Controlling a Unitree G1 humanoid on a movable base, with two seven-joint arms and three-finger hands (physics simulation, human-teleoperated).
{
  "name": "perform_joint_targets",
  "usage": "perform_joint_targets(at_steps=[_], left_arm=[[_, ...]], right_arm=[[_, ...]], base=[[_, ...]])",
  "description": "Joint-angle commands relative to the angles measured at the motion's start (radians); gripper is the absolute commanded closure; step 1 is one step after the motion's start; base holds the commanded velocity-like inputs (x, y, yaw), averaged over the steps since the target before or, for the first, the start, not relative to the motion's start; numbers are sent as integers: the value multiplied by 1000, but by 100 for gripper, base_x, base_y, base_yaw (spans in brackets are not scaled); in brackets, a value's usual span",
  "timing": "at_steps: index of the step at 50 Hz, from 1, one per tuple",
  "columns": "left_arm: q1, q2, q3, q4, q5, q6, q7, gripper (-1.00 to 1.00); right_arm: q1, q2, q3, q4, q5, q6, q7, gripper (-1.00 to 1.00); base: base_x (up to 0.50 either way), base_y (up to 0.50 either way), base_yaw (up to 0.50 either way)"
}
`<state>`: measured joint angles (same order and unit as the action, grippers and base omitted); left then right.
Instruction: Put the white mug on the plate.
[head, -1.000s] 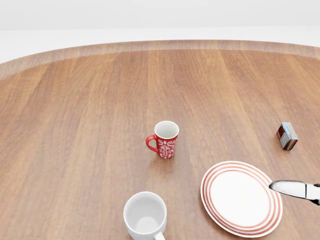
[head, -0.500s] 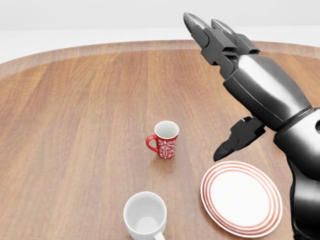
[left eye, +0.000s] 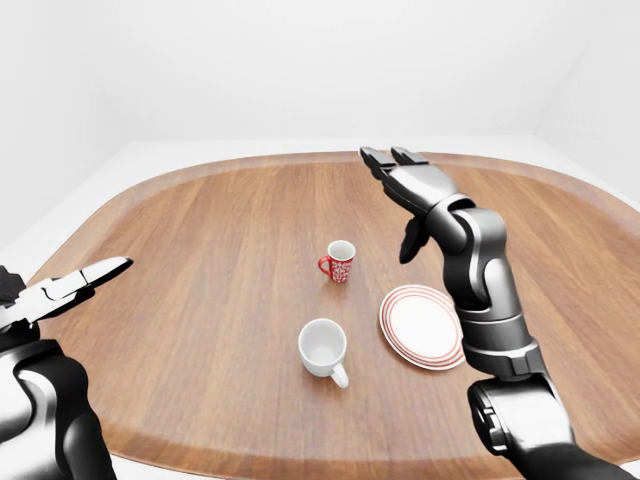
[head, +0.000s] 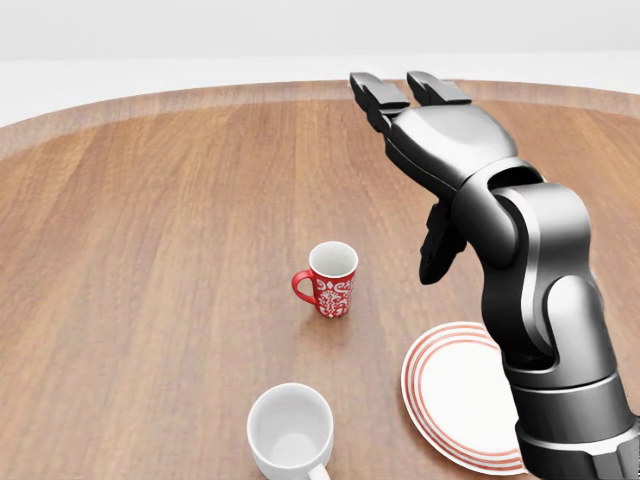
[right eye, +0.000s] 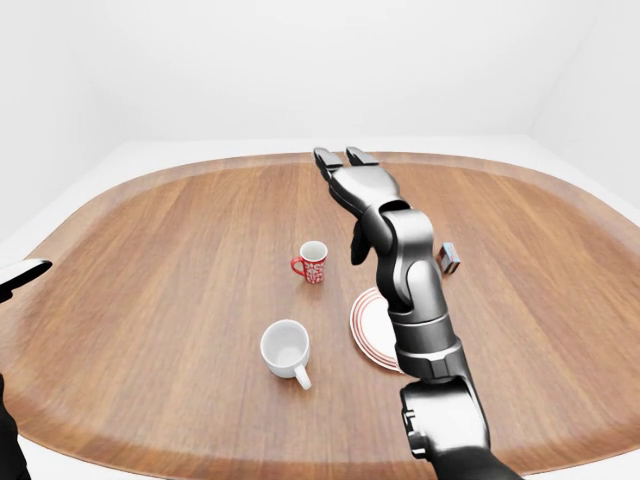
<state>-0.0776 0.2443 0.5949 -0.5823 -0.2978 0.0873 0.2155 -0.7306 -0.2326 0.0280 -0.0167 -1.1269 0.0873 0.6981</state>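
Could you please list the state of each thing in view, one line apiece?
white mug: upright, empty, on the table, off the plate.
red mug: upright, standing alone.
plate: flat, nothing on it.
small box: lying on the table.
right hand: open, raised.
left hand: open, holding nothing.

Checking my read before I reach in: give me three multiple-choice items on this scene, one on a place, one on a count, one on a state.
1. In the left-eye view, the plate lies where from the white mug?
A. left
B. right
C. under it

2. How many mugs stand on the table?
A. one
B. two
C. three

3. The right hand is:
A. open, raised over the table
B. closed on the white mug
C. resting on the plate

Answers: 1 B, the plate sits right of the mug. 2 B, the white one and the red mug. 3 A, fingers spread, holding nothing.
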Motion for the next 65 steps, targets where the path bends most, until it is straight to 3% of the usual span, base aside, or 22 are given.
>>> perform_joint_targets(at_steps=[1, 2, 5, 10, 18, 20, 25, 30, 42, 49, 53, 56, 59, 65], left_arm=[[-1, 2, -1, 3, 0, 0, 2, -100], [-1, 2, -1, 3, 0, 0, 2, -100], [0, 1, -1, 5, 1, 0, 2, -100], [0, 0, -1, 8, 2, 0, 1, -100], [3, -2, -3, 13, 5, 0, 1, -100], [4, -4, -9, 9, 9, 0, 1, -100], [5, -3, 0, 7, 2, 0, -1, -100], [7, -6, -3, 8, 4, 0, -2, -100], [4, -5, -5, 13, 3, 0, -1, -100], [2, -4, -5, 18, 0, 0, 0, -100], [3, -3, -5, 22, -2, 0, 1, -100], [3, -2, -4, 23, -3, 0, 2, -100], [2, -1, -2, 24, -6, 0, 2, -100], [6, -4, -6, 26, -3, 0, 1, -100]], right_arm=[[92, -19, 94, 86, -110, 0, 0, -100], [93, -26, 103, 83, -104, 0, 0, -100], [177, -125, 244, 22, -11, 0, 0, -100], [230, -204, 358, -31, 61, 0, 0, -100], [383, -130, 343, -54, -51, 0, 0, -100], [420, -81, 326, -63, -99, 0, 0, -100], [489, -37, 392, -119, -154, 0, 0, -100], [483, -57, 509, -154, -132, 0, 0, -100], [425, 41, 589, -92, -177, 0, 0, -100], [416, 140, 582, -34, -251, 0, 0, -100], [425, 251, 479, 13, -346, 0, 0, -100], [405, 340, 375, 45, -400, -58, 0, -100], [394, 376, 324, 74, -428, -92, 0, -100], [356, 392, 271, 154, -432, -95, 0, -100]], base=[[0, 0, 0], [0, 0, 0], [0, 0, 0], [0, 0, 0], [0, 0, 0], [0, 0, 0], [0, 0, 0], [0, 0, 0], [0, 0, 0], [0, 0, 0], [0, 0, 0], [0, 0, 0], [0, 0, 0], [0, 0, 0]])
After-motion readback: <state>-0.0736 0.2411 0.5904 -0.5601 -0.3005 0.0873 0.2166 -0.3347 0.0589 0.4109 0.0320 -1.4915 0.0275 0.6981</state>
